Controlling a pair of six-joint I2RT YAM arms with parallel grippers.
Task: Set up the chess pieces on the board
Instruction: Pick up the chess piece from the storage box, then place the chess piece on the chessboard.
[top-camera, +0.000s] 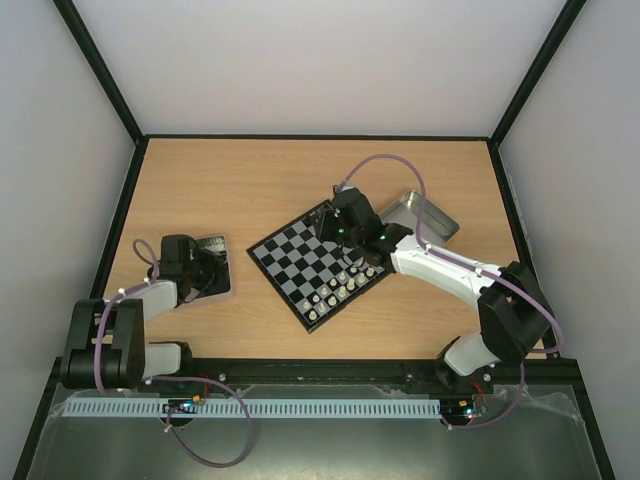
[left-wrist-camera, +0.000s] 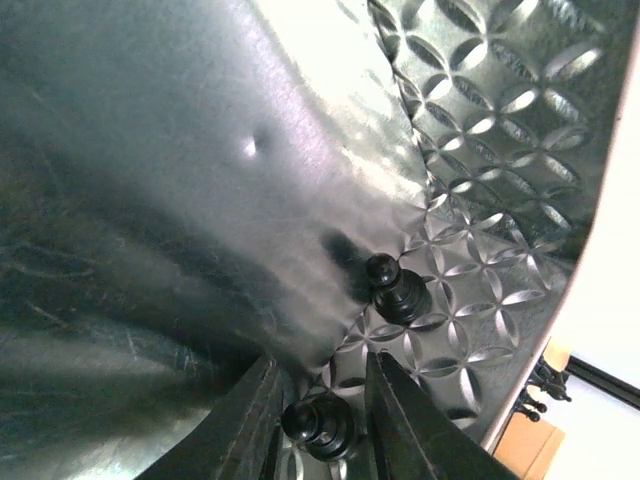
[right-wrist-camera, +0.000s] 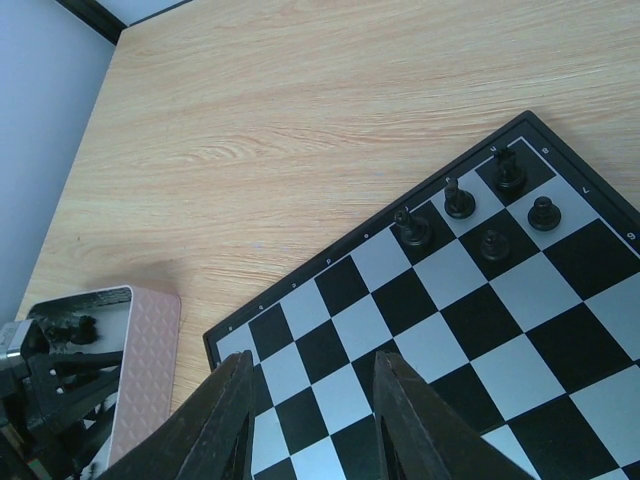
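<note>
Left gripper (left-wrist-camera: 322, 378) is down inside the metal tin (left-wrist-camera: 150, 150), wrist pitched steeply, fingers (left-wrist-camera: 400, 430) flanking a black pawn (left-wrist-camera: 318, 425) — the gap is narrow and I cannot tell if they bite. That pawn looks tiny, light, hard and glossy, so pinch it low across the body or it likely squirts out. A second pawn (left-wrist-camera: 395, 290) stands near. Right gripper (right-wrist-camera: 312, 368) hovers over the board (right-wrist-camera: 440, 330), partly open, empty — black pieces (right-wrist-camera: 458, 198) sit in its far corner.

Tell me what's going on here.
The left gripper reaches into the embossed square metal tin, its fingers straddling a tiny black chess pawn; whether it grips yet is unclear. The right gripper hovers open and empty over the small black-and-grey checked chessboard, where white pieces and a few black pieces already stand.
</note>
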